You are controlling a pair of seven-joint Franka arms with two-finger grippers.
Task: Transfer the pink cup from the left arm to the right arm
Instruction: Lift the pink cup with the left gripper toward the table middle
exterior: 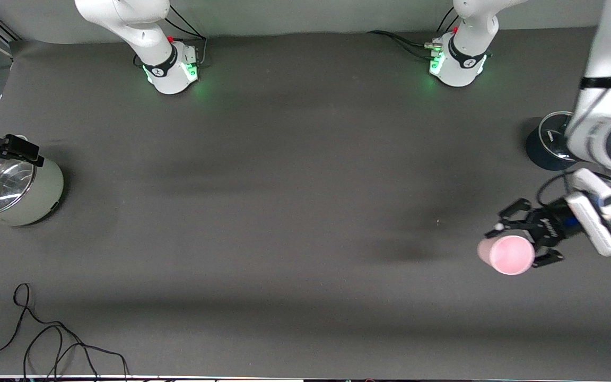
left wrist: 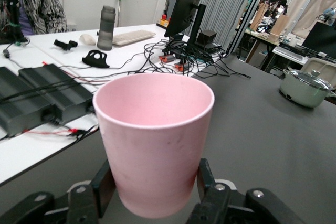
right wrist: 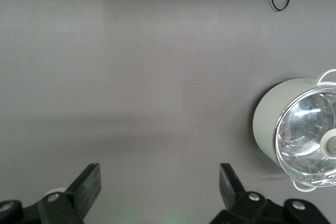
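Left gripper (exterior: 520, 241) clamps the pink cup (exterior: 508, 254) upright at the worktop's (exterior: 295, 212) four o'clock. Right gripper (right wrist: 160, 182), spread wide at nine o'clock, should meet it centrally, grasping above those fingers.

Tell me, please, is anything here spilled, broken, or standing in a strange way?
Nothing stands out. The pink cup is upright and looks empty, held by the shut left gripper over the table's left-arm end. The right gripper is open above bare table beside the lidded pot, whose glass lid sits straight.
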